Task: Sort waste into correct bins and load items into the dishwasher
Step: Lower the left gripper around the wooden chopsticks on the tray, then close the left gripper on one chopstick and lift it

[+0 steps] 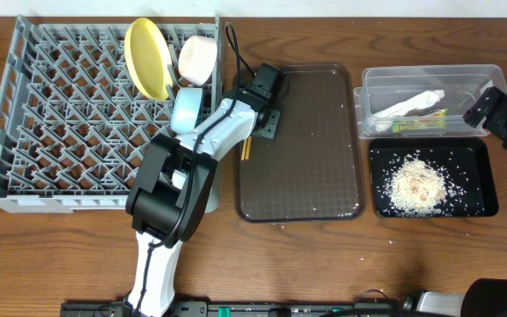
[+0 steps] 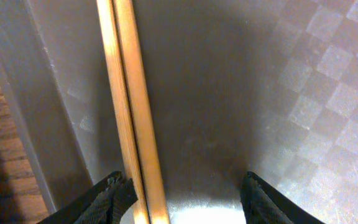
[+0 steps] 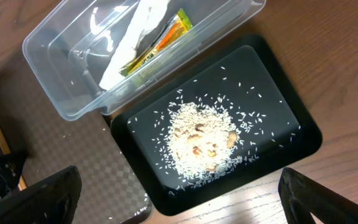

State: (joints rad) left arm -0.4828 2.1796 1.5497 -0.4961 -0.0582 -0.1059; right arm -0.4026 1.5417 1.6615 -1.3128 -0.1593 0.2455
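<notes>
The wooden chopsticks (image 2: 132,106) lie side by side on the dark brown serving tray (image 1: 315,150), near its left edge (image 1: 246,146). My left gripper (image 2: 188,202) is open just above them, with the chopsticks right beside its left finger (image 1: 268,119). My right gripper (image 3: 179,199) is open and empty over the black tray (image 3: 303,137), which holds rice crumbs (image 3: 201,137). The clear tub (image 3: 55,93) holds the white tissue (image 3: 135,31) and the green-and-orange wrapper (image 3: 160,40). The grey dish rack (image 1: 51,114) holds the yellow plate (image 1: 148,57), white bowl (image 1: 197,58) and light blue bowl (image 1: 187,110). I cannot make out the small white cup.
In the overhead view the clear tub (image 1: 429,79) and black tray (image 1: 478,198) sit one behind the other right of the brown tray, with the right gripper (image 1: 489,109) at the tub's right end. A few rice grains lie on the brown tray and the wooden table (image 1: 324,264).
</notes>
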